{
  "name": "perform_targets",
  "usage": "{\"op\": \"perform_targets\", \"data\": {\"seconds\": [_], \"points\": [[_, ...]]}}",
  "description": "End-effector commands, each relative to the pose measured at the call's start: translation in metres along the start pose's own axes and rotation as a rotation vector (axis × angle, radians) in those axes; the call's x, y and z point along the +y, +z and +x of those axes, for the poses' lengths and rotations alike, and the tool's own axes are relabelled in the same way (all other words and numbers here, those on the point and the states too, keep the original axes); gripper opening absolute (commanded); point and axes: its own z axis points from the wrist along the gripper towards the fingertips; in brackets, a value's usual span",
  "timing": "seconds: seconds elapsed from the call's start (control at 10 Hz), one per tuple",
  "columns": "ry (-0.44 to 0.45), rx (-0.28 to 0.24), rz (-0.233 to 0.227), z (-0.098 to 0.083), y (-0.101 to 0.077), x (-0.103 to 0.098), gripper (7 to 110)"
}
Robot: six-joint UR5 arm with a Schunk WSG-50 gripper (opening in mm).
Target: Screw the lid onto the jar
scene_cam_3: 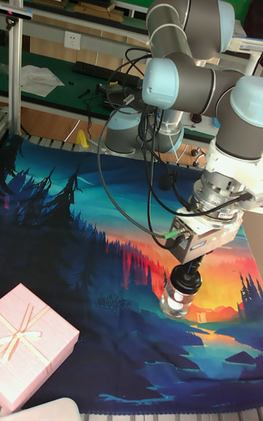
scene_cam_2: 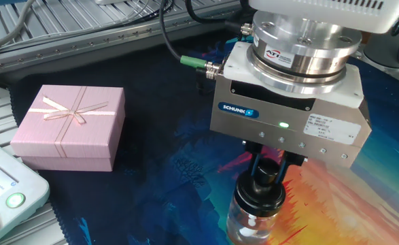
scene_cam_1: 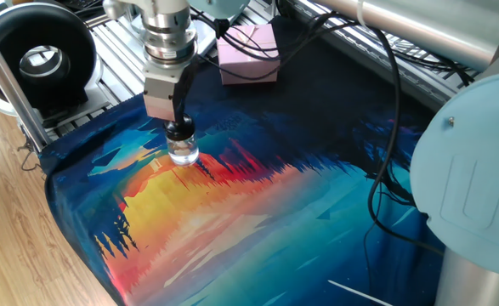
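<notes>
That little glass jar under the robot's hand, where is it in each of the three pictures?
One fixed view: the jar stands left of centre on the painted cloth, under the gripper.
The other fixed view: the jar is at the bottom edge, right of centre, partly cut off.
Tall fixed view: the jar is lower right of centre.
Shared landmark: the pink gift box.
</notes>
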Motion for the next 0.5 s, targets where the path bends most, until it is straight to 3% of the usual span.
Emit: {"op": "perform_targets", "data": {"seconds": [0.0,0.4], "points": [[0.088,-0.004,-0.023,-0.0023,-0.0013,0.0048,7],[0.182,0.001,-0.022,-0.0022,-0.0016,0.0037,7]]}}
